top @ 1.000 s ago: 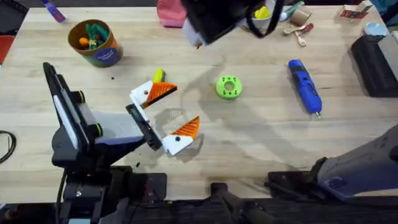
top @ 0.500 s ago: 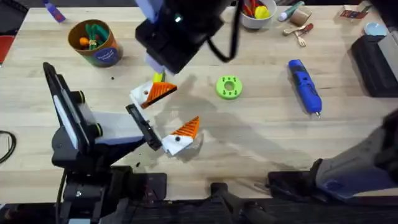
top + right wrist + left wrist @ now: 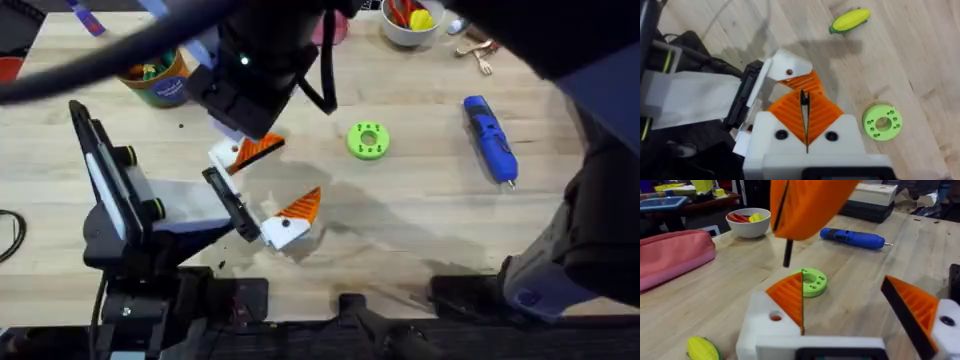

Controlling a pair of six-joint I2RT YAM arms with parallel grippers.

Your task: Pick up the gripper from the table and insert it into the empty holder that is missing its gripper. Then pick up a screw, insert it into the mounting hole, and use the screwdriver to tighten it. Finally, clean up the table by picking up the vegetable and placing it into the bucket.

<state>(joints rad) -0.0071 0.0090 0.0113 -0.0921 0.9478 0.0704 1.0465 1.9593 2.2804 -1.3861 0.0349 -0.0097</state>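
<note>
Two hands meet at the upper left of the overhead view. Your left hand (image 3: 283,178) is held above the table (image 3: 420,230) with its pads spread apart, so the mounting hole (image 3: 789,72) faces up. Your right hand (image 3: 803,116) hovers over it, pads pressed together on a thin dark pin (image 3: 787,254) — probably the screw, lined up for that hole. Corn (image 3: 850,21) lies just beyond — the screwdriver (image 3: 490,138) waits at the right, well apart.
</note>
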